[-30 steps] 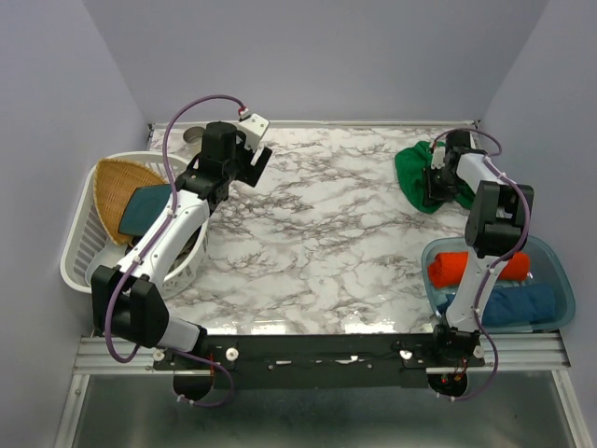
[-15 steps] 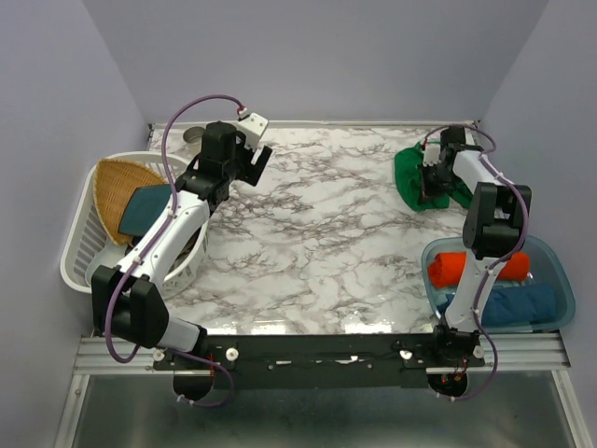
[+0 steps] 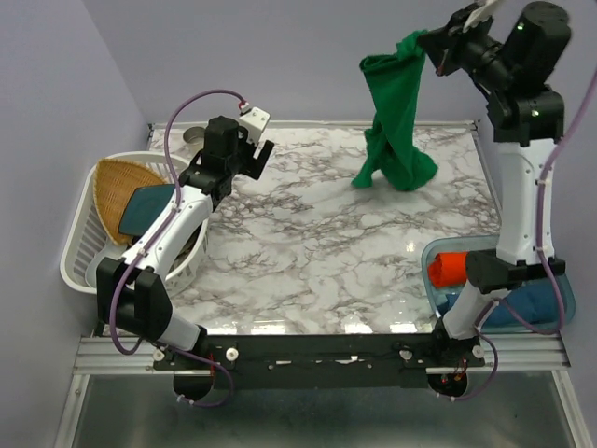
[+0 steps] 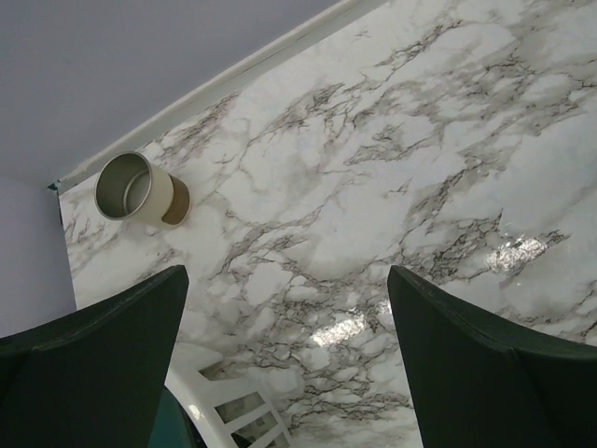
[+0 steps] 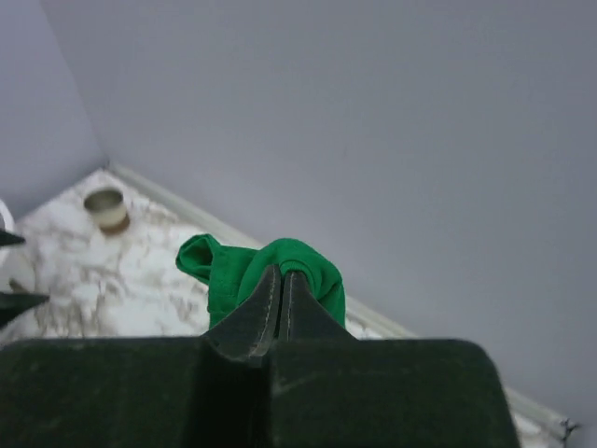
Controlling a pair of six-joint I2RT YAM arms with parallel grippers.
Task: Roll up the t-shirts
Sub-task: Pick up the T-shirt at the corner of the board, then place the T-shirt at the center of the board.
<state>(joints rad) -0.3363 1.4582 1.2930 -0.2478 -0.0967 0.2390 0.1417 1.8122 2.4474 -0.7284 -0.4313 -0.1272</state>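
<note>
Right pincer (image 3: pixel 435 44): raised high over the far right of the desk (image 3: pixel 308 233), jaws pressed together on a fold of the green t-shirt (image 3: pixel 394 112).
Green t-shirt: bright, soft, unrolled. It hangs from the grip in a long crumpled drape, its bunched lower end reaching the marble.
Left pincer (image 4: pixel 284 280): jaws spread wide, holding nothing.
Orange-red t-shirt (image 3: pixel 452 268), blue t-shirt (image 3: pixel 522 306): compact bundles in the pale blue bin (image 3: pixel 565 285), near right.

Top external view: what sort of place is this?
Probably a robot test cell: the left arm and right arm bolted to a metal rail, a marble-patterned table boxed in by plain lilac walls, a green t-shirt as practice laundry.
</note>
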